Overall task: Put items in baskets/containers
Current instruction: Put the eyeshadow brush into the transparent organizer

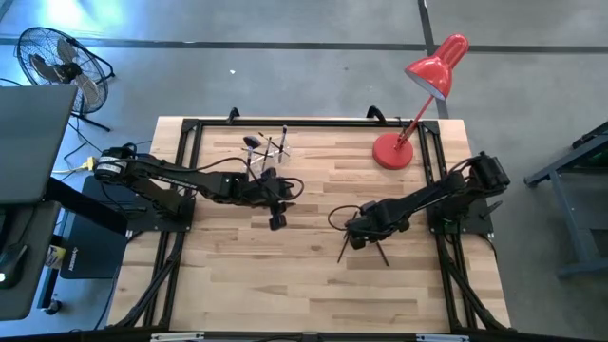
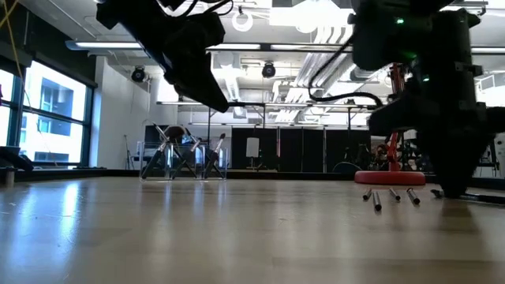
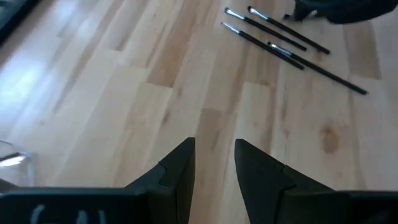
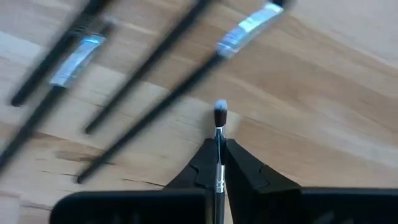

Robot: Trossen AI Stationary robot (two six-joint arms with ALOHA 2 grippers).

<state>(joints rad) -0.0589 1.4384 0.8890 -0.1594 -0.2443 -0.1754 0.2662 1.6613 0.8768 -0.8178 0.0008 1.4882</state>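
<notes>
Jaws of the right gripper are clenched on a single makeup brush, its small tip poking out just past the fingertips, low over the wooden desk on its right-hand half. Those of the left gripper stand released with nothing between them, hovering near the middle of the desk beside the holder.

Largest in the scene after the desk, the red desk lamp stands at the far right corner and is no part of the job. The clear holder sits toward the far left, already bristling with several brushes. Four loose brushes lie close together on the boards beside the right gripper, their slim dark handles nearly parallel.

Done well, the step in hand likely calls for a straight lift first, so the held handle does not drag across its four neighbours and scatter them. The grip looks to be near the tip end, so the long handle may swing; a slow carry across to the holder would suit. Lowering it handle-first among the brushes already standing should avoid tipping the light holder.
</notes>
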